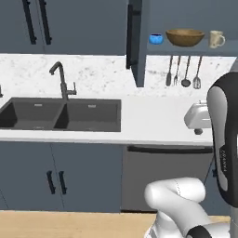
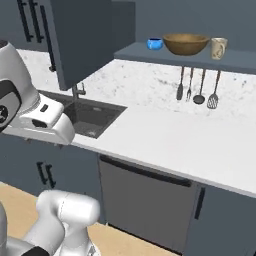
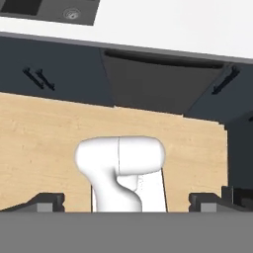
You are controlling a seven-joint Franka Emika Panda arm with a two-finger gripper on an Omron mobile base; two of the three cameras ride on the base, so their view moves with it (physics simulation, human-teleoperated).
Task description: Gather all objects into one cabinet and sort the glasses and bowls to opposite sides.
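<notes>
Open wall cabinet [image 1: 186, 14], slate blue-grey, door [image 1: 134, 35] swung out edge-on with black bar handle; shelf [image 2: 165, 56] inside carrying three items in a row
Small blue bowl [image 1: 156, 39] at left end of shelf, just beside wooden bowl [image 1: 185, 37] at centre
Beige mug [image 1: 216, 39] at right end, just beside wooden bowl, handle to the right
Orange-red cup: location cannot be told
Surface [image 1: 153, 116] white, sink [image 1: 60, 114] and faucet set in at left; utensils [image 2: 197, 90] hanging under shelf
Gripper [image 3: 127, 200] pointed down at wood floor, fingertips [image 3: 47, 200] spread fully wide, nothing between them
Step judged: bowls left, mug right already sorted; cup outstanding
Next move judged: locate cup, place beside mug at right end, well apart from bowls
</notes>
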